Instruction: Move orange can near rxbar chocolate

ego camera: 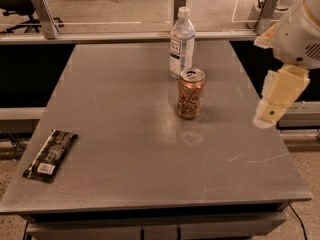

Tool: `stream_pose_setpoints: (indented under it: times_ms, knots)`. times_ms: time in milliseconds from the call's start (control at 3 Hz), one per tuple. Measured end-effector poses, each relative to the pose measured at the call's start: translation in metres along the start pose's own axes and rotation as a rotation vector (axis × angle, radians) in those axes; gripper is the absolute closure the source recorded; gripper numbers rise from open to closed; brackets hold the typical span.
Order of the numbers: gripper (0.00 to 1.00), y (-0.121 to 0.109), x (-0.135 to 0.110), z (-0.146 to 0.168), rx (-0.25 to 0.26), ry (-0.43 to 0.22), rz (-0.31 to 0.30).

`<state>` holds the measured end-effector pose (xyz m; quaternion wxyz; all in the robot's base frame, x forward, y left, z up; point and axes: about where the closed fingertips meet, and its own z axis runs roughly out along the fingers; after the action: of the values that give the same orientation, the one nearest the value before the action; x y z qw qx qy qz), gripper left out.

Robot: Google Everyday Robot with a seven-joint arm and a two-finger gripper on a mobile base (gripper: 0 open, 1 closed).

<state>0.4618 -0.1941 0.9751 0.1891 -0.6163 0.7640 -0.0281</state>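
Note:
The orange can (191,93) stands upright on the grey table (125,114), right of its middle, with its silver pull-tab top up. The rxbar chocolate (50,155) lies flat near the table's front left corner, its small white label at the near end. My gripper (274,104) hangs from the white arm at the right edge of the table, about level with the can, well to the right of it and apart from it. It holds nothing that I can see.
A clear water bottle (181,43) stands upright just behind the can, close to it. A rail with metal posts (42,14) runs behind the table's far edge. The table's right edge lies below the gripper.

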Motion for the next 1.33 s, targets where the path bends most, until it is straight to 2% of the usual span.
stream_pose_setpoints:
  times_ms: [333,1000,1333]
  knots:
    - [0.00,-0.016,-0.028,0.032,-0.020,-0.047,-0.033]
    - [0.00,-0.043,-0.067,0.082,-0.061,-0.106,-0.042]
    - [0.17,-0.046,-0.085,0.098,-0.094,-0.132,-0.053]
